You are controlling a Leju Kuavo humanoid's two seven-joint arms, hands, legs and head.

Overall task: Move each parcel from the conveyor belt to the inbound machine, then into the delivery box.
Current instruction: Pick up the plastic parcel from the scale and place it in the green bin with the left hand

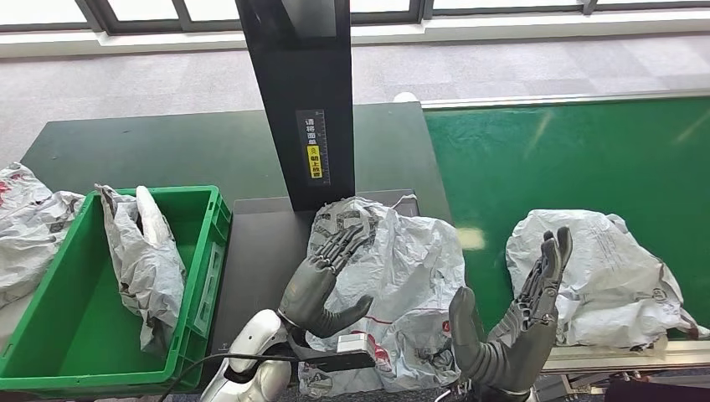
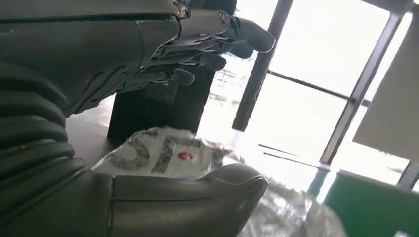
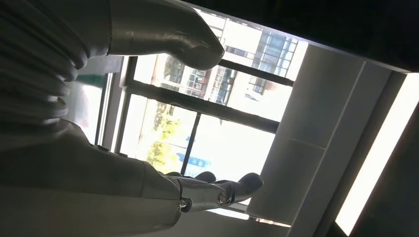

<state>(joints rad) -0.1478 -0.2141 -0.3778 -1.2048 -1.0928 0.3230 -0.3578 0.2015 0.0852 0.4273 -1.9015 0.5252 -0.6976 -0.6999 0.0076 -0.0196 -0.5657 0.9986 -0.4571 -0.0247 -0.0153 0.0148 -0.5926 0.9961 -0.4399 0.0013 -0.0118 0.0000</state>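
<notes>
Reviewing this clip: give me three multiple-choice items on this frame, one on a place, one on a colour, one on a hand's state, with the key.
1. Where does the parcel between the two hands lie?
A. on the green belt
B. on the dark plate at the foot of the black post
C. in the crate

2. What colour is the crate?
A. blue
B. grey
C. green

3. What is the right hand doing?
A. holding a parcel
B. open, holding nothing
C. pressing on the belt

Key: 1 B, the middle parcel rests on the inbound machine below its post. 2 C, the crate is green, with a parcel in it. 3 B, the right hand is raised with fingers apart beside the belt parcel, and the left hand is over the middle parcel.
</notes>
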